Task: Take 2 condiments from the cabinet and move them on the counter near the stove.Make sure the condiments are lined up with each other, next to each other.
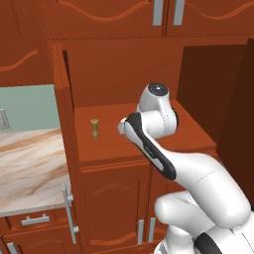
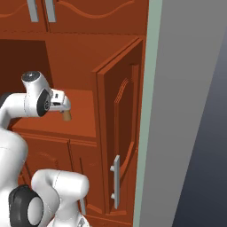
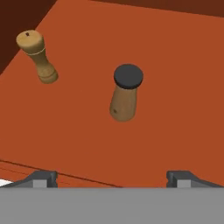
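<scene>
Fingers spread wide, the gripper (image 3: 112, 177) hovers above the black-capped shaker (image 3: 125, 93) mid-frame; light, rigid wood, best pinched around its body.

No text, label, brand, number or sign can be read anywhere in these views. The two shakers, one with a black cap (image 3: 127, 92) and one with a tan top (image 3: 37, 56), are bare wood with no print. The cabinet (image 1: 124, 64) panels and door (image 2: 122, 133) carry only carved curves, and the tabletop (image 1: 27, 168) left of the cabinet shows veins, not writing.
</scene>
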